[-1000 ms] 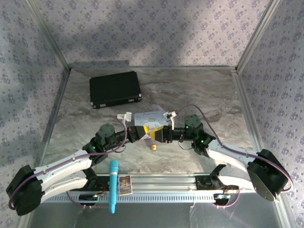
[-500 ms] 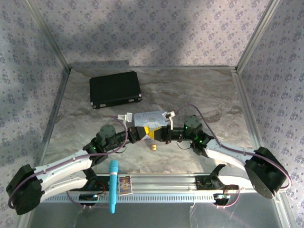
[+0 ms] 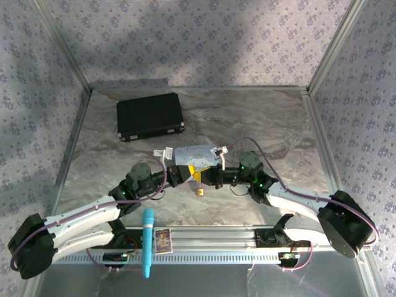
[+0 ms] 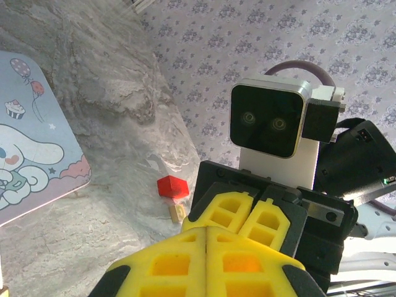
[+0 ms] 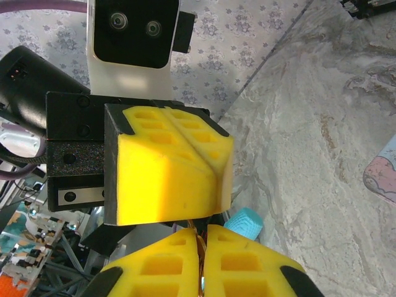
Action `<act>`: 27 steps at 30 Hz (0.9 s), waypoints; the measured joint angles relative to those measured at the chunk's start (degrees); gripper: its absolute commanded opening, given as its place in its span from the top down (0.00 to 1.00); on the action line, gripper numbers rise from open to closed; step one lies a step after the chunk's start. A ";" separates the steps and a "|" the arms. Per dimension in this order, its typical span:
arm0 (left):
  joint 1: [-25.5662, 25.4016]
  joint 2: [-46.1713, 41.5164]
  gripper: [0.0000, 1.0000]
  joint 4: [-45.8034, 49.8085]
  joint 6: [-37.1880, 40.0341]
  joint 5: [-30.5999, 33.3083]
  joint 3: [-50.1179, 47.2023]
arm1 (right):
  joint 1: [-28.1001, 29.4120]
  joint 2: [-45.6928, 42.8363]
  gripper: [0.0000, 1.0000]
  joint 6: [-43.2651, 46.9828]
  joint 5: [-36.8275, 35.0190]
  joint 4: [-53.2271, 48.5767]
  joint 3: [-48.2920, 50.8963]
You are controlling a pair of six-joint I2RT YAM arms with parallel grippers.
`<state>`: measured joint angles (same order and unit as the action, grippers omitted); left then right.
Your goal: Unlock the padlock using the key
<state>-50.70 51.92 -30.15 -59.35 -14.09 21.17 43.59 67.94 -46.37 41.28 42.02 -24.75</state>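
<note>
Right hand [image 5: 201, 238] has closed; left wrist: red block [image 4: 172, 185].

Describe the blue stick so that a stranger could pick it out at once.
Start at the metal rail that runs along the near edge of the marble table. Towards its left end the blue stick lies across the rail, right beside a small picture card. The stick is long, pen-shaped and bright turquoise, while the card is flat and rectangular.
</note>
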 measured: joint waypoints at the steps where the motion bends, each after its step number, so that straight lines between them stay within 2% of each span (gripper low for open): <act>1: 0.00 0.00 1.00 0.00 0.00 0.00 0.00 | -0.02 -0.02 1.00 -0.44 -0.07 0.31 0.22; 8: -0.37 0.26 1.00 0.26 0.02 0.83 -0.02 | -0.44 -0.15 1.00 -0.85 -0.11 1.60 1.27; 9: -0.48 0.26 0.88 0.44 0.02 1.07 -0.02 | -0.50 -0.31 1.00 -0.85 -0.09 1.62 1.42; 10: -0.70 0.26 0.67 0.61 0.37 1.42 -0.02 | -0.61 -0.48 1.00 -0.83 -0.11 1.57 1.57; 12: -0.79 -0.07 0.19 1.22 0.66 3.30 0.00 | -1.20 -0.90 1.00 -0.79 -0.11 1.01 1.90; 13: -0.72 -0.46 0.00 1.79 0.85 4.55 0.00 | -1.60 -1.18 1.00 -0.68 -0.22 0.24 2.10; 20: -0.70 -3.54 0.01 10.88 1.36 12.15 0.61 | -5.27 -5.16 1.00 2.54 -4.11 -11.19 2.84; 25: -1.31 1.53 0.16 23.39 1.11 16.50 4.83 | -6.91 -8.50 1.00 6.19 -9.97 -22.36 3.06; 27: -2.34 5.14 0.19 27.30 1.49 17.42 7.17 | -7.32 -8.92 1.00 7.58 -12.22 -26.62 2.91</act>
<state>-53.04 57.06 -2.85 -57.87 3.33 28.34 36.27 59.02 -38.79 29.06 15.40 -21.85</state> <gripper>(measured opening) 0.834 0.051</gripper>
